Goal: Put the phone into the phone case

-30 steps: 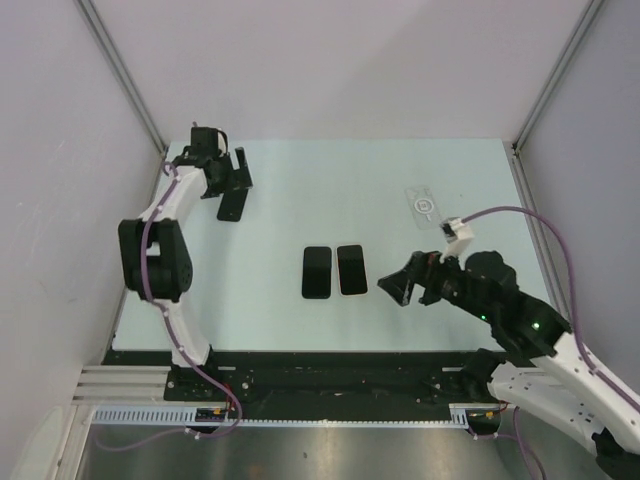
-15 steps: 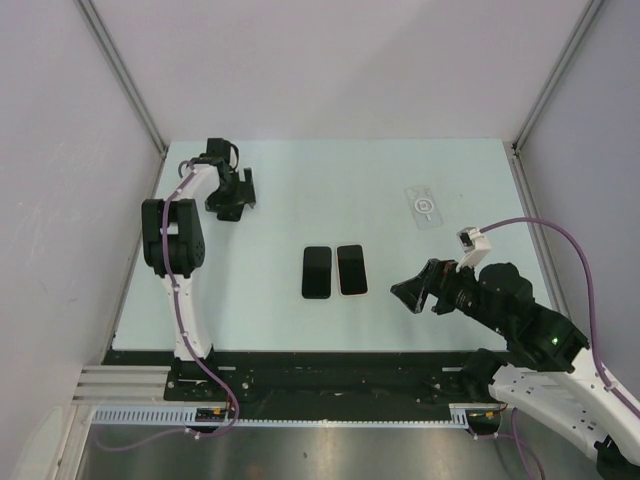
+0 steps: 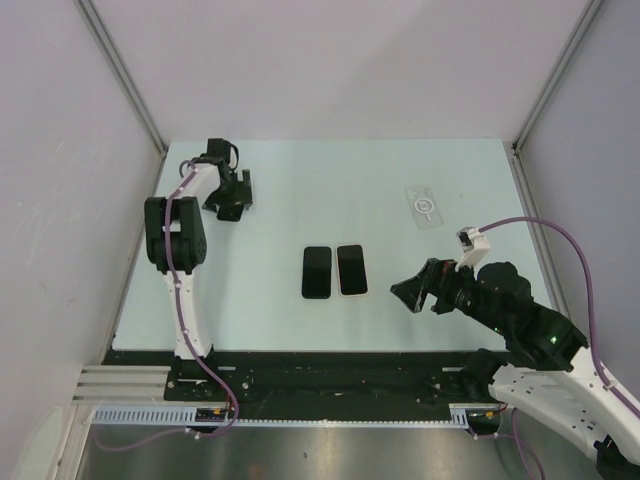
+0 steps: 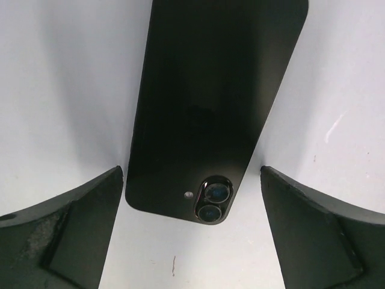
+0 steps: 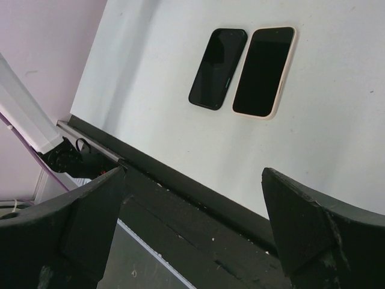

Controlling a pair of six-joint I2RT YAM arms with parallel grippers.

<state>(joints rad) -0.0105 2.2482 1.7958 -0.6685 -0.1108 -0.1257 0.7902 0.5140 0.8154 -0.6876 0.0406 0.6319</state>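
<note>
Back-up phone: the back-up phone [image 4: 204, 90] lies flat at the far left of the tabletop [image 3: 300, 180], glossy black rear face up. Its long axis runs along the line of the gripper's reach, a little tilted. The end with 2 lenses sits farthest from the left wrist camera.
Left gripper: the left gripper [image 4: 191, 174] is spread, with 1 finger on each side of the lens end. Both are just beside the phone's edges, and we see no contact.
Centre pair: a black phone [image 5: 218, 68] and a cream-rimmed phone [image 5: 264, 70] lie mid-tabletop, dark screens up. They are side by side, long axes parallel and running near to far.
Clear case: the clear case [image 3: 424, 206] lies flat at the far right, well apart from every phone, its long axis slightly slanted.
Right gripper: the right gripper [image 5: 194, 173] hangs spread wide and grasps nothing, right of the centre pair.
Surface: pale mint, matte, with a black rail [image 3: 330, 375] along the near edge.
Room: plain pale walls [image 3: 350, 70] with grey metal posts [image 3: 120, 70].
Hard to make out: the back-up phone's other end is cut off in the left wrist view, and the gripper mostly covers it from above. We cannot tell whether the cream rim is a case.
</note>
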